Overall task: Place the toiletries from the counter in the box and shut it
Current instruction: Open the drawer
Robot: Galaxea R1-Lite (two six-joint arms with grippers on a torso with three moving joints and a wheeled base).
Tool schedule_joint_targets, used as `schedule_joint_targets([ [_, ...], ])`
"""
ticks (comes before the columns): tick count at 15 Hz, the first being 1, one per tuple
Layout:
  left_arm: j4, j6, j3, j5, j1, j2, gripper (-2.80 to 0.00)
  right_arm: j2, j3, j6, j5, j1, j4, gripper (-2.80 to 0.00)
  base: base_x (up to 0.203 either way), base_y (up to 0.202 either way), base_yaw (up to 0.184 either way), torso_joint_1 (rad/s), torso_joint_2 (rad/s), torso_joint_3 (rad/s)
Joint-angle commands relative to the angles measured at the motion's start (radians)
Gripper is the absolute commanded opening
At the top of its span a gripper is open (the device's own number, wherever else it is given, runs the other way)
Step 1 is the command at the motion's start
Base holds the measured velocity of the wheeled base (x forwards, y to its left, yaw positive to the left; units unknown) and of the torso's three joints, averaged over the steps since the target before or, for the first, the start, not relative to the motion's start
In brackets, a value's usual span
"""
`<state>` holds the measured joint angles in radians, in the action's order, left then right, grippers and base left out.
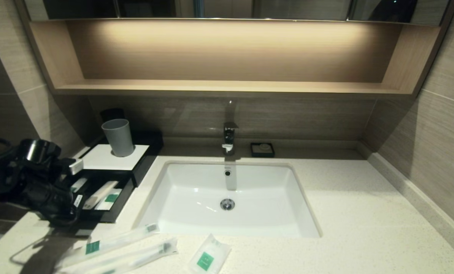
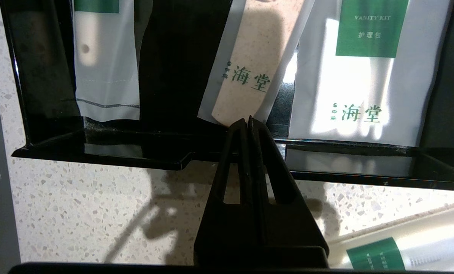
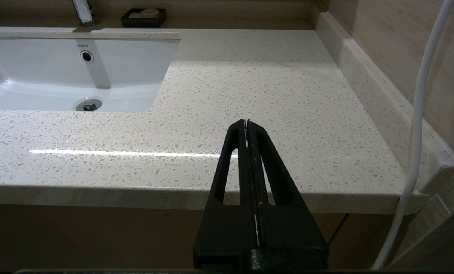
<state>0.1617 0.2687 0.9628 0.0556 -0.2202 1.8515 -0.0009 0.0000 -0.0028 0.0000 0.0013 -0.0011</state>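
Observation:
Two clear-wrapped toothbrush packets [image 1: 113,239] [image 1: 135,257] and a small white sachet [image 1: 208,257] lie on the speckled counter [image 1: 356,213] in front of the sink. The black box [image 1: 153,142] with a white top panel stands at the back left. Its drawer [image 1: 113,215] is pulled out and holds several white packets. My left arm [image 1: 40,179] hangs over the drawer's front. The left gripper [image 2: 248,121] is shut, its tips just above the drawer's front wall [image 2: 97,146] and the end of a beige packet [image 2: 246,76]. One toothbrush packet [image 2: 383,255] lies close by on its right. My right gripper [image 3: 246,122] is shut.
A grey cup [image 1: 118,137] stands on the box's top panel. The white sink [image 1: 196,198], the faucet [image 1: 229,137] and a small black soap dish [image 1: 262,149] sit mid-counter. My right gripper hovers at the counter's front edge [image 3: 97,194], right of the sink, beside a white cable [image 3: 417,125].

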Motion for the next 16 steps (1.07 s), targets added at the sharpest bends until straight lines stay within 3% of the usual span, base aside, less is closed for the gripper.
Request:
schedule_joint_targets([
  [1, 0.021, 0.0, 0.018, 0.003, 0.0, -0.012, -2.8, 0.001, 0.002, 0.0, 0.0, 0.0, 0.001, -2.8, 0.0, 0.0, 0.0, 0.0, 0.0, 0.0],
  [7, 0.009, -0.031, 0.038, 0.006, 0.001, -0.025, -2.8, 0.001, 0.002, 0.0, 0.0, 0.0, 0.001, -2.8, 0.0, 0.0, 0.0, 0.0, 0.0, 0.0],
  [13, -0.064, -0.137, 0.077, 0.006, 0.001, -0.014, -2.8, 0.001, 0.002, 0.0, 0.0, 0.0, 0.001, -2.8, 0.0, 0.0, 0.0, 0.0, 0.0, 0.0],
  [16, -0.067, -0.152, 0.092, 0.001, -0.001, -0.003, -2.8, 0.001, 0.002, 0.0, 0.0, 0.0, 0.0, -2.8, 0.0, 0.0, 0.0, 0.0, 0.0, 0.0],
])
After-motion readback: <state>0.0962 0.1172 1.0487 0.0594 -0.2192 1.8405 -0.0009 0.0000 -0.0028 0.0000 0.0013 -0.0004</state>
